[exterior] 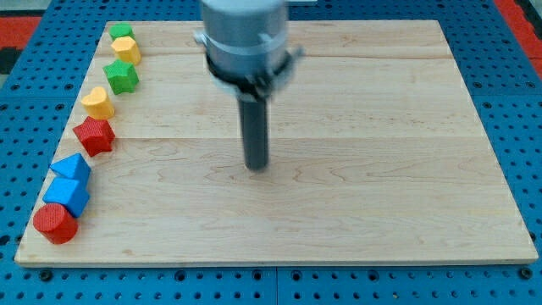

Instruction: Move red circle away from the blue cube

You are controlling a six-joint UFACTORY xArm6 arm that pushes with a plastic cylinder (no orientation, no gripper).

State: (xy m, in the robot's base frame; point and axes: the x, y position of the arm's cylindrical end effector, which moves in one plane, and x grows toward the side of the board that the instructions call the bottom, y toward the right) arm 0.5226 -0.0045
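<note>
The red circle (55, 224) lies at the view's bottom left corner of the wooden board (381, 169), touching the blue cube (68, 195) just above and to its right. A blue triangle-shaped block (72, 167) sits directly above the cube. My tip (256, 167) rests on the board near its middle, far to the right of the red circle and the blue cube, touching no block.
Along the board's left edge, going up: a red star-like block (94, 135), a yellow heart-like block (98, 102), a green star-like block (122, 76), a yellow hexagon-like block (127, 50), a green block (123, 32). Blue pegboard surrounds the board.
</note>
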